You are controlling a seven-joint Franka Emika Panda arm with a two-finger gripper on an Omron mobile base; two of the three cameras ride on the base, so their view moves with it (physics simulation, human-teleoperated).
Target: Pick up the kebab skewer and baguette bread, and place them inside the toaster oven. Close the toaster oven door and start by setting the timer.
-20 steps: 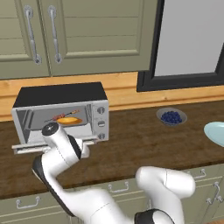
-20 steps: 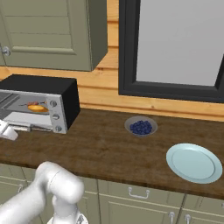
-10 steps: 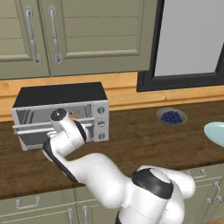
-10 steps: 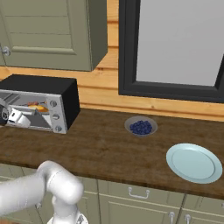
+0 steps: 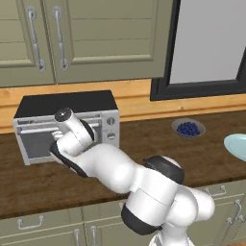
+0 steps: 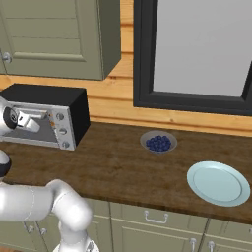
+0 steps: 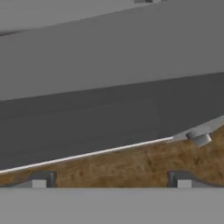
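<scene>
Since a second ago the toaster oven door [image 5: 41, 141] has swung up from lying open to standing nearly shut, and my hand has followed it in against the front of the oven.

In the left base view, the toaster oven [image 5: 67, 125] sits at the left of the wooden counter [image 5: 144, 144] under the cabinets [image 5: 86, 38]. My arm bends across the oven's front, hiding much of the glass. The knobs [image 5: 111, 129] show just right of my wrist. A bowl of blueberries [image 5: 188, 129] stands well to the right, and a pale blue plate [image 5: 236, 144] at the edge.

In the right base view, my gripper [image 6: 23, 120] is up against the oven door [image 6: 42, 129], beside the knob column [image 6: 62, 130]. The bowl and the plate [image 6: 218, 183] lie apart on the counter.

In the hand view, my fingertips [image 7: 41, 180] stand spread wide, pinching nothing, with the grey door panel [image 7: 87, 118] close above them. I cannot see the skewer or bread here.
</scene>
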